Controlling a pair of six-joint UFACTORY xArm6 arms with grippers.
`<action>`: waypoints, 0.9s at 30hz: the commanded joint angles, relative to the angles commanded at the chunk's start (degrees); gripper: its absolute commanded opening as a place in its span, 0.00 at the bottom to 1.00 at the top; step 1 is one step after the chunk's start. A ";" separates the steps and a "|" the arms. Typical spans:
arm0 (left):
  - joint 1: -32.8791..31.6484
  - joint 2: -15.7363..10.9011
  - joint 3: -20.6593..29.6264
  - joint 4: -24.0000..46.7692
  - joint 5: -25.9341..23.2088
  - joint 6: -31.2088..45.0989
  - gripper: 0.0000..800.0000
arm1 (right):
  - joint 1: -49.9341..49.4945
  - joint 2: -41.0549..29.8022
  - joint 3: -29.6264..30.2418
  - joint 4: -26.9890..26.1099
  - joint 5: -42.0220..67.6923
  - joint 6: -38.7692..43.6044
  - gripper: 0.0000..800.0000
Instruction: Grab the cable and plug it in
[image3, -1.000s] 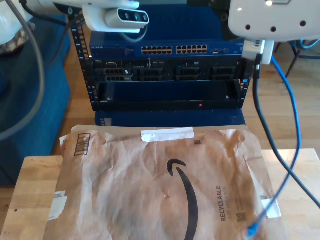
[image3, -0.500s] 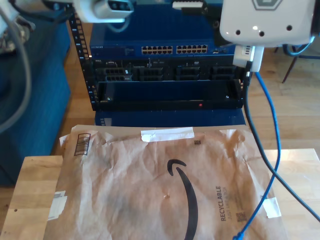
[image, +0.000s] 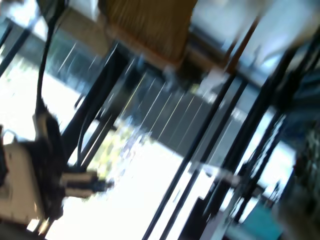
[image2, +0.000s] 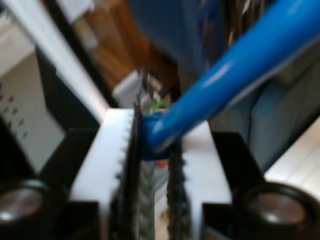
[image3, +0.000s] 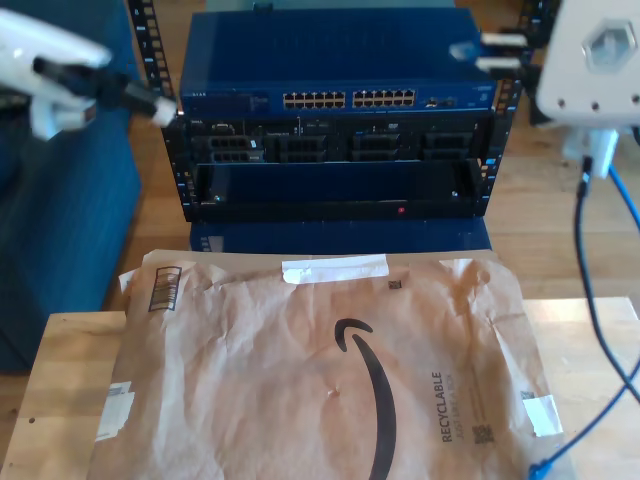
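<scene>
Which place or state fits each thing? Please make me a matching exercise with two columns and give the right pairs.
Things:
1. cable
2. paper mailer
3. network switch
4. wooden table

Places or states:
A. at the top of the rack
B. held between the jaws of my second gripper
C. under the mailer
D. lying flat, printed side up

Pairs: 1-B, 2-D, 3-A, 4-C

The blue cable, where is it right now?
The blue cable hangs at the exterior view's right, its end on the paper envelope; its other end is pinched in my second gripper.
</scene>
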 joint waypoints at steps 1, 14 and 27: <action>1.85 0.00 0.70 1.85 0.00 2.37 1.00 | 0.00 0.00 0.97 -1.85 -1.67 0.00 0.02; 18.11 -12.04 20.31 28.84 0.00 22.42 1.00 | 0.18 -0.62 12.92 -13.19 -13.80 0.00 0.02; 29.36 -23.74 29.01 34.11 5.27 42.99 1.00 | 0.09 0.88 15.91 -14.24 -13.80 0.00 0.01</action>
